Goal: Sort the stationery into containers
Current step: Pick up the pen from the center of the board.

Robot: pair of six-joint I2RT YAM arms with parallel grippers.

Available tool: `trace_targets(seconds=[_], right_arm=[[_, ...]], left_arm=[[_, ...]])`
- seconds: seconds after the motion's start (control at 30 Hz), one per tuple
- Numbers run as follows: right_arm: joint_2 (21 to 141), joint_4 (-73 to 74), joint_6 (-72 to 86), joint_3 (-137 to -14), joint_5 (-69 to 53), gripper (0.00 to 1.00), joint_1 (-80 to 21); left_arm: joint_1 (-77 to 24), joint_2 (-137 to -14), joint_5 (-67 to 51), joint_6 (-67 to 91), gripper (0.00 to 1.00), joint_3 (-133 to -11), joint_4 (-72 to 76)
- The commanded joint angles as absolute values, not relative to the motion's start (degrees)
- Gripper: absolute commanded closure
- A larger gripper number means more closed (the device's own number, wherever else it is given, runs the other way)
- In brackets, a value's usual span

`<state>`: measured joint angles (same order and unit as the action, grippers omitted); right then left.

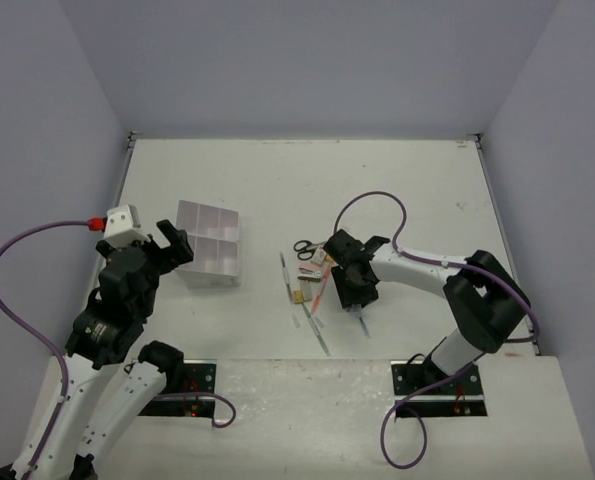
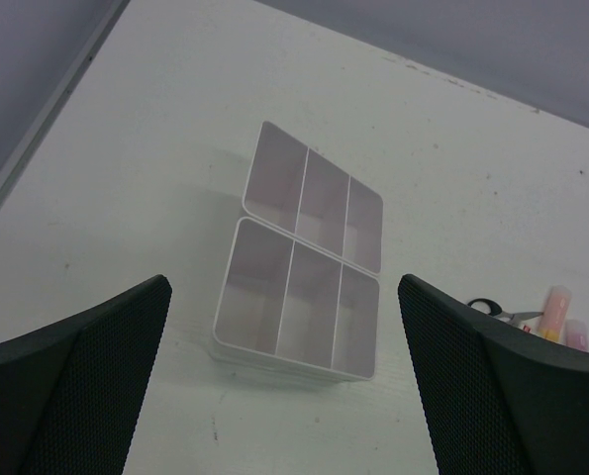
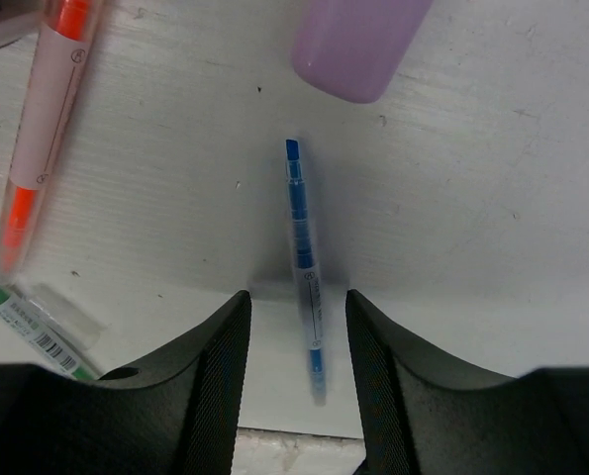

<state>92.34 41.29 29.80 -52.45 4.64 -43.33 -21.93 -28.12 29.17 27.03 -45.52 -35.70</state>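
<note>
The clear organiser box (image 1: 210, 243) stands at the left of the table, its compartments empty in the left wrist view (image 2: 304, 267). My left gripper (image 1: 173, 246) is open and empty, held above the table just short of the box's near side (image 2: 284, 297). The stationery lies in a loose pile (image 1: 312, 275) at mid-table, with black scissors (image 1: 305, 248) at its far end. My right gripper (image 1: 359, 297) is open and low over the table, its jaws either side of a thin blue pen (image 3: 304, 257) without touching it. A lilac bar (image 3: 358, 45) and a pink and orange marker (image 3: 47, 129) lie just beyond.
A pen with a green label (image 3: 27, 317) lies at the left of the right fingers. A thin grey pen lies at mid-table. The scissors (image 2: 492, 310) and a marker (image 2: 554, 315) show past my left gripper's right finger. Walls close the table's sides.
</note>
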Motion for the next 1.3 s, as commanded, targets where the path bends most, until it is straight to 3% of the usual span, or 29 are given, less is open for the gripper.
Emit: trace_targets(seconds=[0.0, 0.33, 0.4, 0.57, 0.77, 0.93, 1.03, 1.17, 1.27], right_arm=[[92.6, 39.6, 30.9, -51.2, 2.8, 0.55, -44.2], [95.8, 41.7, 32.4, -52.0, 2.8, 0.62, -44.5], [96.4, 41.7, 32.2, -52.2, 3.0, 0.68, -44.5], [96.9, 41.8, 31.8, -52.8, 3.1, 1.00, -44.5], [87.5, 43.6, 32.4, -52.7, 4.2, 1.00, -45.5], [67.8, 44.5, 34.0, -50.4, 3.8, 1.00, -45.9], [59.4, 44.0, 34.2, -48.9, 3.5, 1.00, -45.8], [51.6, 45.0, 35.5, -47.7, 7.5, 1.00, -45.4], [48.7, 47.2, 37.0, -47.4, 11.2, 1.00, -45.3]], left_arm=[[-22.0, -27.9, 29.5, 27.6, 0.00, -45.8, -35.0], [-22.0, -27.8, 29.1, 27.5, 0.00, -45.7, -34.9], [-22.0, -27.9, 29.0, 27.4, 0.00, -45.7, -34.8], [-22.0, -28.2, 26.5, 26.6, 0.00, -45.8, -34.5], [-22.0, -30.7, 18.8, 23.4, 0.00, -47.5, -33.0], [-22.7, -41.0, 11.9, 29.4, 0.00, -50.9, -36.0], [-32.4, -47.2, 15.7, 35.8, 0.00, -50.4, -35.3], [-58.1, -59.7, 35.4, 48.7, 0.00, -54.5, -39.2], [-62.9, -70.5, 37.7, 55.7, 0.00, -59.3, -42.4]])
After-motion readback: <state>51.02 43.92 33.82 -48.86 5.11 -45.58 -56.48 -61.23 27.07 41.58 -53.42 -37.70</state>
